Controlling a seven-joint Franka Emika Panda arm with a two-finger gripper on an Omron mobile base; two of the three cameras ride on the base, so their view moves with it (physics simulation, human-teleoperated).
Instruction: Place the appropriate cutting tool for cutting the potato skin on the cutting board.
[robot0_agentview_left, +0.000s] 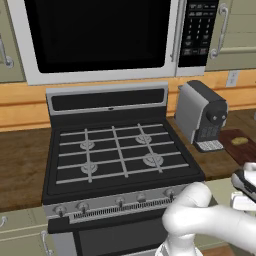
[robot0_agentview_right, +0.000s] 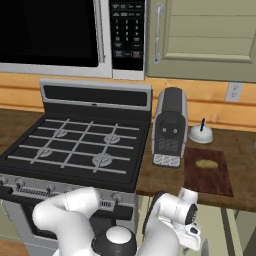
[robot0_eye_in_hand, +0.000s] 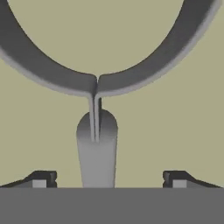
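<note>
Peeler under your hand, not yet gripped or moved

Your gripper (robot0_eye_in_hand: 107, 178) has its fingers (robot0_eye_in_hand: 43, 178) spread wide either side of the peeler (robot0_eye_in_hand: 97, 151) at the frame's centre, pinching nothing; the potato (robot0_agentview_right: 206, 163) already lies on the cutting board (robot0_agentview_right: 215, 181) at the right of the table (robot0_agentview_right: 160, 182); closing, lifting and carrying the peeler there all remain.

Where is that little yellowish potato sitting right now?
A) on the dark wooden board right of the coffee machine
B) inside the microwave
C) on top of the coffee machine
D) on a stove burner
A: the potato lies on the dark cutting board, just right of the coffee machine.
</note>
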